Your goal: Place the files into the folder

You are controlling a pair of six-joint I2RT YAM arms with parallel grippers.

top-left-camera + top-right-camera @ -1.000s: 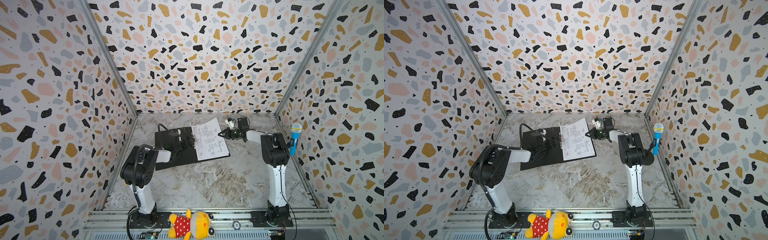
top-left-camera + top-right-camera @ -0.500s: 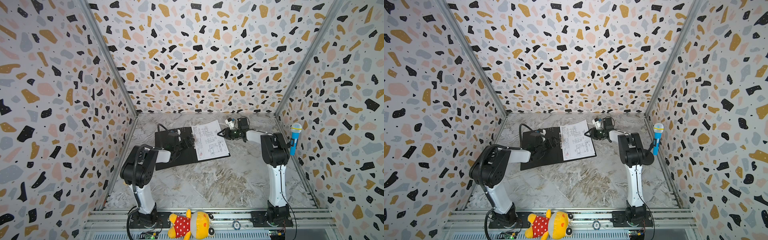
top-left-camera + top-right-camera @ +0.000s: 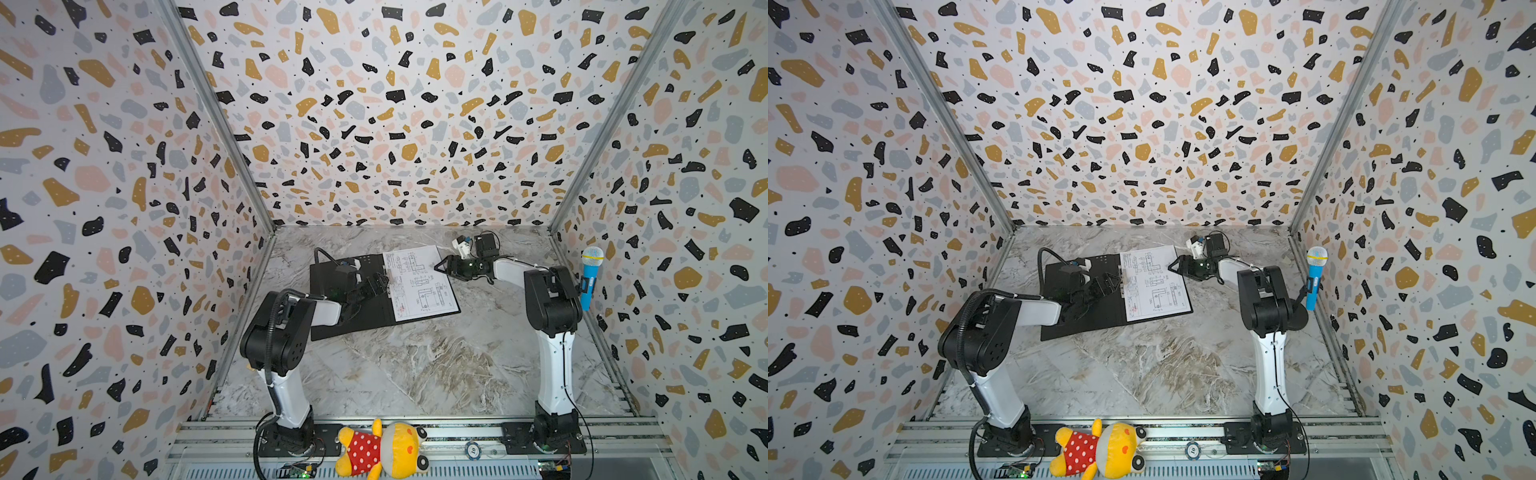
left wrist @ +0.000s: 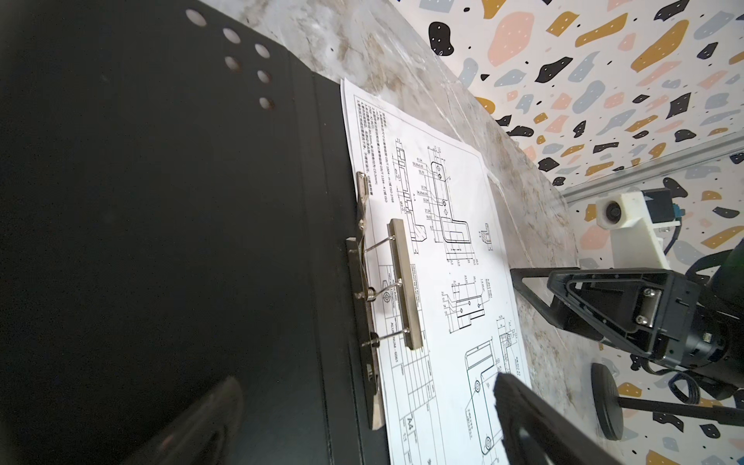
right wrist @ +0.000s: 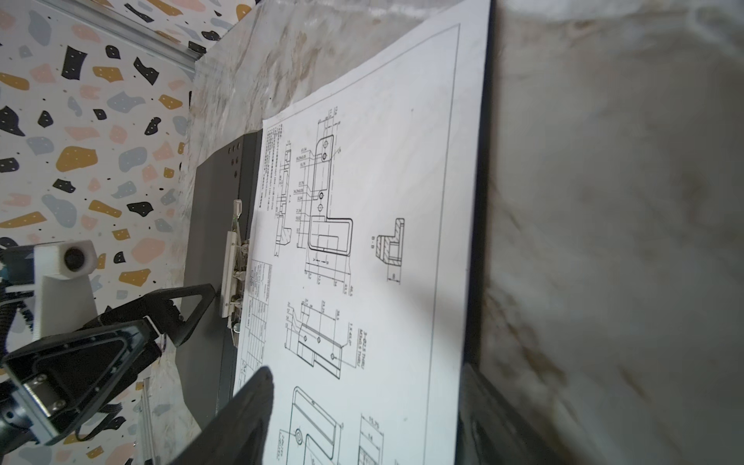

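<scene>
An open folder (image 3: 365,320) lies flat toward the far middle of a marble-patterned table (image 3: 415,374), its black inside facing up. A white sheet of line drawings (image 3: 419,282) rests on the folder's right half, one long edge tucked beside the metal spine clip (image 4: 404,282).

The left gripper (image 3: 377,281) hovers low over the folder's spine with its fingers spread wide. In the left wrist view one finger (image 4: 519,402) sits over the sheet and its partner sits blurred over the bare black cover, with the clip between them. It has hold of nothing.

The right gripper (image 3: 441,267) reaches in from the right to the sheet's far right edge. Its fingers (image 5: 253,398) are well parted, one over the printed paper and one out by the folder's edge, so the paper's edge lies between them ungripped and flat.

Walls (image 3: 395,124) speckled in black, mustard, pink and grey close in the left, far and right sides. A blue toy microphone (image 3: 589,278) stands by the right wall. A yellow plush toy (image 3: 382,451) in red polka dots lies on the near rail between the arm bases.
</scene>
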